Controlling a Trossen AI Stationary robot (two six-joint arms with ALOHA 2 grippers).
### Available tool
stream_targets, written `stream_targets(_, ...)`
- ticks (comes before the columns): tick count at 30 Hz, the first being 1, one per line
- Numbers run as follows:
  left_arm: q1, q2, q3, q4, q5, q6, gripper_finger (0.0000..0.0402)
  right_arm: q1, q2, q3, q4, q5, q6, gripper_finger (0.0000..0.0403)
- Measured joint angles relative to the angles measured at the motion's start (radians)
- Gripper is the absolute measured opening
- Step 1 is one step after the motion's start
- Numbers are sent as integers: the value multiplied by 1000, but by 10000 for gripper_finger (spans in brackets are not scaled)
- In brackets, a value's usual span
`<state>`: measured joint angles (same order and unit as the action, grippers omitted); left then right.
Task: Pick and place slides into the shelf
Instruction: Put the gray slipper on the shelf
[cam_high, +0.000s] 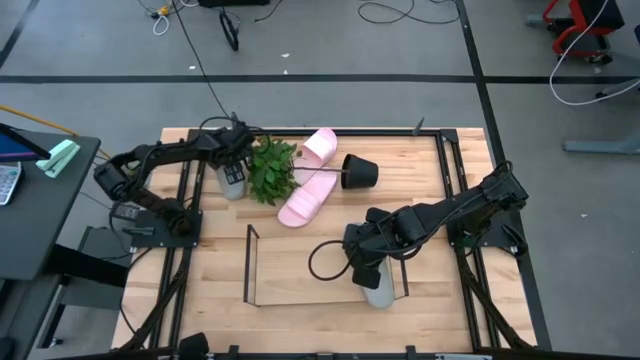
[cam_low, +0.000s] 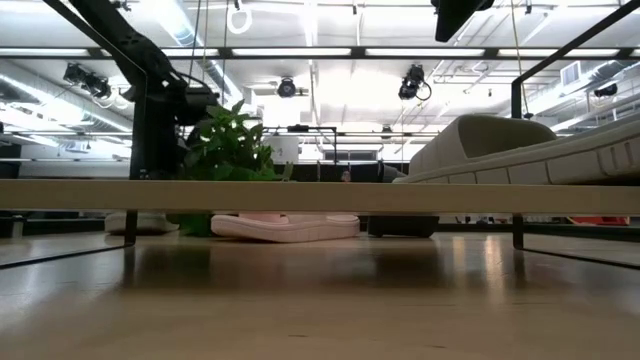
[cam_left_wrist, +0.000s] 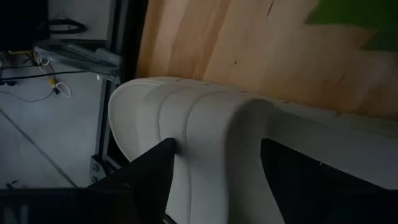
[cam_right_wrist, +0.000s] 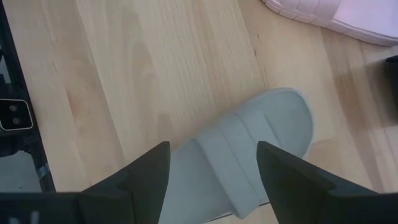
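A grey-green slide lies at the table's far left beside the green plant. My left gripper is low over it and open, one finger on each side of the slide's strap. Two pink slides lie behind and right of the plant, one at the far edge and one nearer the middle. A second grey-green slide rests at the right end of the black wire shelf. My right gripper hangs open well above that slide. My left gripper comes slanting down from above and straddles the grey-green slide at its strap, the fingers lying across the slide. Whether the fingers touch the foam I cannot tell. The slide lies flat on the table.
A black pot lies tipped on its side right of the pink slides. The plant's leaves crowd my left gripper's right side. Black rails run along the table's left and right edges. Bare wood lies inside the shelf's left half.
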<state>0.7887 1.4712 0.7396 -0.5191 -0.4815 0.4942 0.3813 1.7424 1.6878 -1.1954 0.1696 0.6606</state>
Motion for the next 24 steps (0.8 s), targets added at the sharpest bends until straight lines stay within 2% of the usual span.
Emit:
stream_targets(5, -1, 39, 1, 6, -44, -8, 214, 0, 0, 0, 0, 0, 3, 245)
stream_targets(8, 0, 39, 1, 10, -58, -7, 180, 0, 0, 0, 0, 1, 17, 244)
stream_targets(11, 0, 31, 1, 2, -70, -2, 126, 0, 0, 0, 0, 1, 19, 241)
stream_targets(15, 0, 20, 1, -28, -79, 22, 29, 0, 0, 0, 0, 2, 19, 234)
stream_targets(16, 0, 17, 1, -35, -80, 33, 18, 0, 0, 0, 0, 2, 20, 232)
stream_targets(24, -1, -86, 2, -149, -88, 41, 12, 0, 0, 0, 0, 5, 19, 217)
